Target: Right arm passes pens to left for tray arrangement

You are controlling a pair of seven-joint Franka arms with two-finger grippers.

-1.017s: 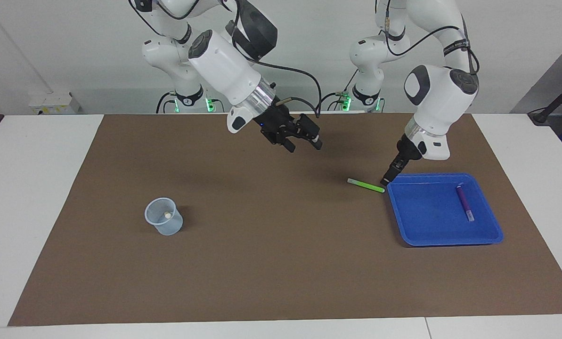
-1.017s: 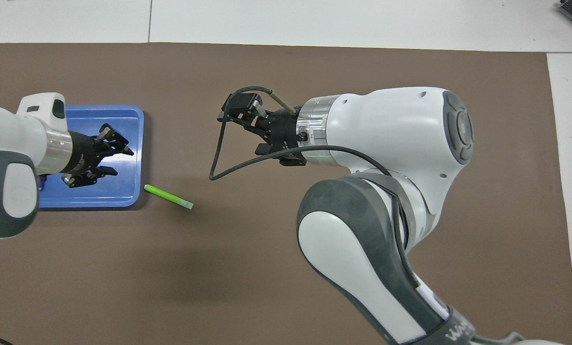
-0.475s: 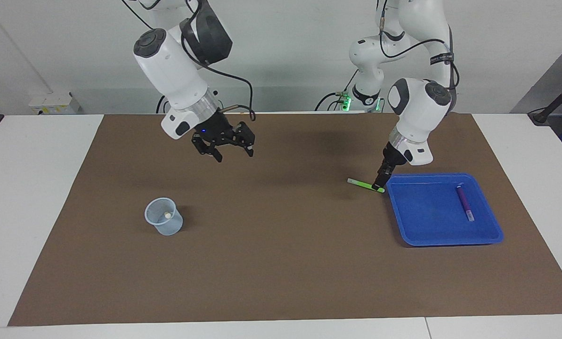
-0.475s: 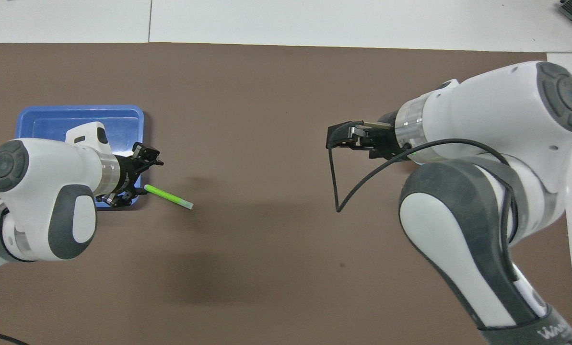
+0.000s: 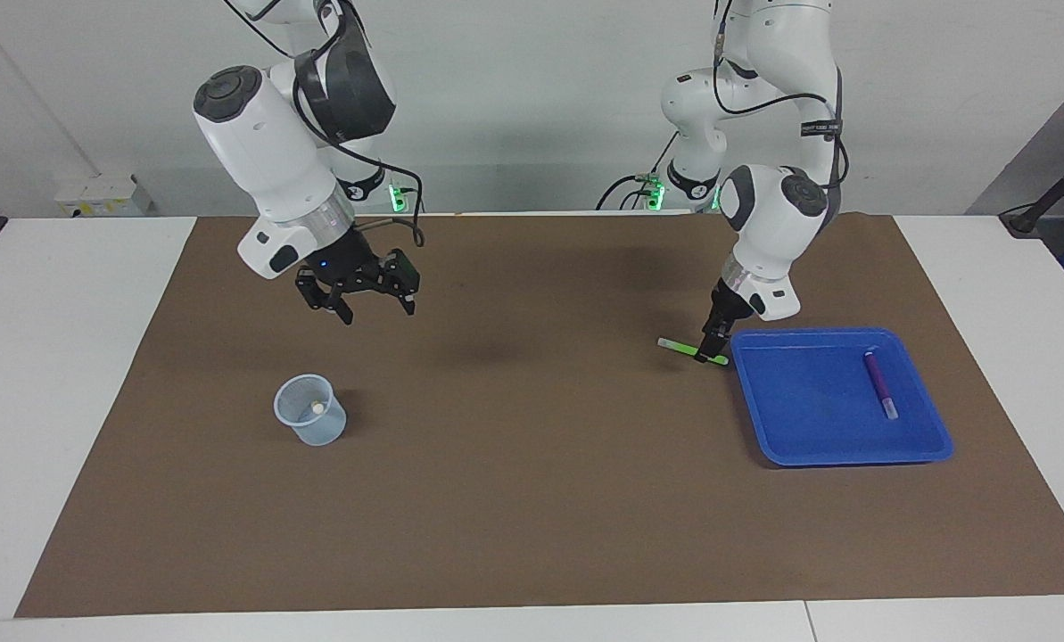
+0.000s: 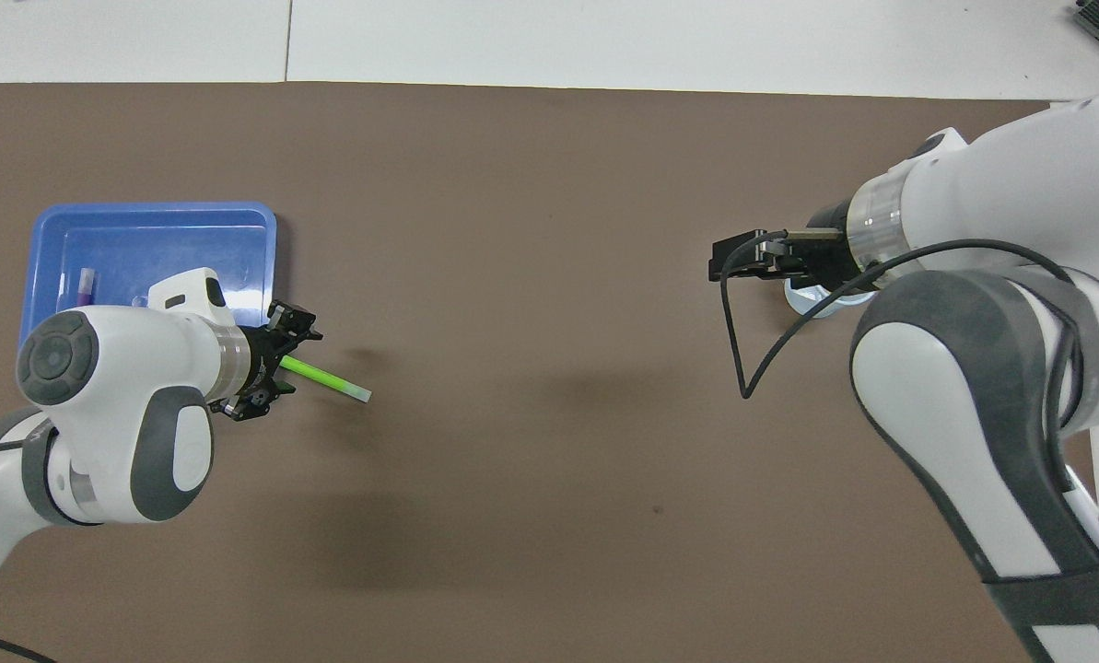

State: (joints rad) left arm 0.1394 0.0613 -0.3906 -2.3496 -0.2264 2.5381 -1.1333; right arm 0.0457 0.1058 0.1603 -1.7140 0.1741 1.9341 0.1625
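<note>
A green pen (image 5: 685, 349) (image 6: 333, 379) lies on the brown mat beside the blue tray (image 5: 808, 410) (image 6: 167, 241), at the tray's corner nearest the robots. My left gripper (image 5: 713, 349) (image 6: 282, 366) is down at the pen's green end, open, one finger on each side of it. A purple pen (image 5: 879, 384) (image 6: 83, 284) rests inside the tray. My right gripper (image 5: 376, 309) (image 6: 722, 267) hangs open and holds nothing, above the mat beside the cup, toward the right arm's end.
A small translucent pale-blue cup (image 5: 310, 410) (image 6: 812, 296) stands on the mat toward the right arm's end, with a small whitish thing showing inside it. The brown mat (image 5: 532, 499) covers most of the white table.
My right arm has swung back from the table's middle to its own end, near the cup. My left gripper has moved off the tray's corner and down around the green pen's end.
</note>
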